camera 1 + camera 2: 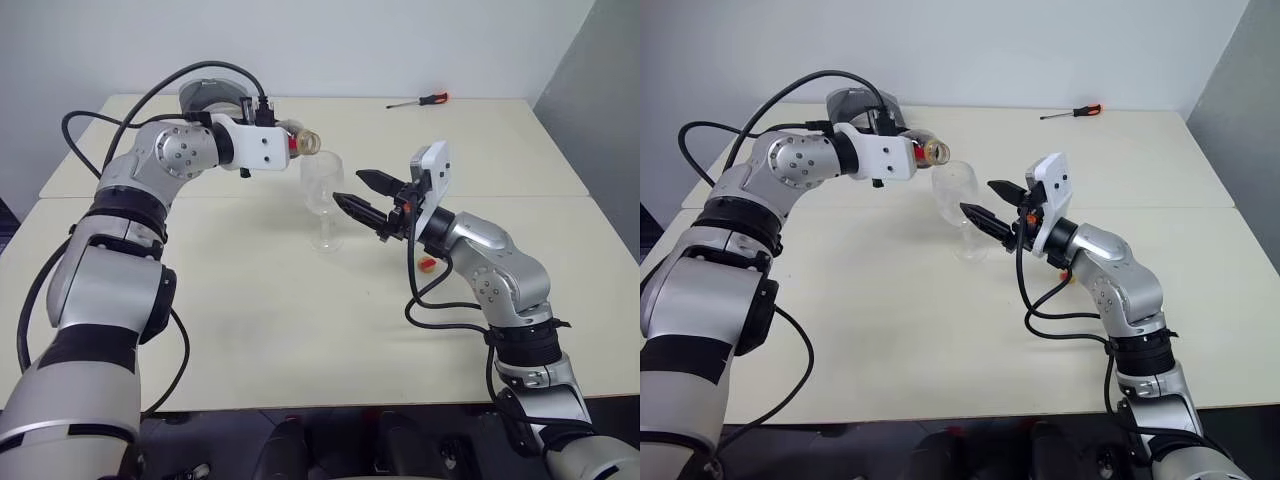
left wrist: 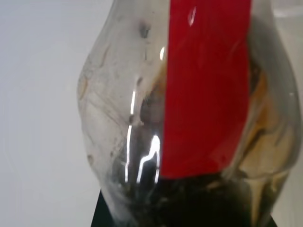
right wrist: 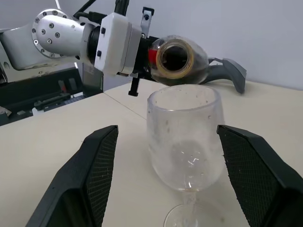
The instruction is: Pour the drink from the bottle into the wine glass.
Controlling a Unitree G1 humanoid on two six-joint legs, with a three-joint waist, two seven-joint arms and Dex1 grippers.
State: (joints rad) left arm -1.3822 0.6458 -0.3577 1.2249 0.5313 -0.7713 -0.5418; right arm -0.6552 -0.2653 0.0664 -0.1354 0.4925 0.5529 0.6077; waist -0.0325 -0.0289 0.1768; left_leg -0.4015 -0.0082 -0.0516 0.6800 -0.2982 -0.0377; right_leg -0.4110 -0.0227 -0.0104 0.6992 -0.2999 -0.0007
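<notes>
Wine glass [image 1: 323, 198] upright mid-bench [image 1: 300, 330]. Just above its rim, tipped bottle [image 3: 177, 59], clamped in left pincer [image 1: 290, 143]. Beside glass, right pincer [image 3: 173, 177], fingers apart. Far behind, screwdriver [image 1: 418, 100].

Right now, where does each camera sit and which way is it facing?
Left and right eye views: on the head, looking forward and down at the table; both arms show.
Left wrist view: along the left gripper, close on the bottle.
Right wrist view: between the open right gripper fingers, at the wine glass.
All share the bottle.
</notes>
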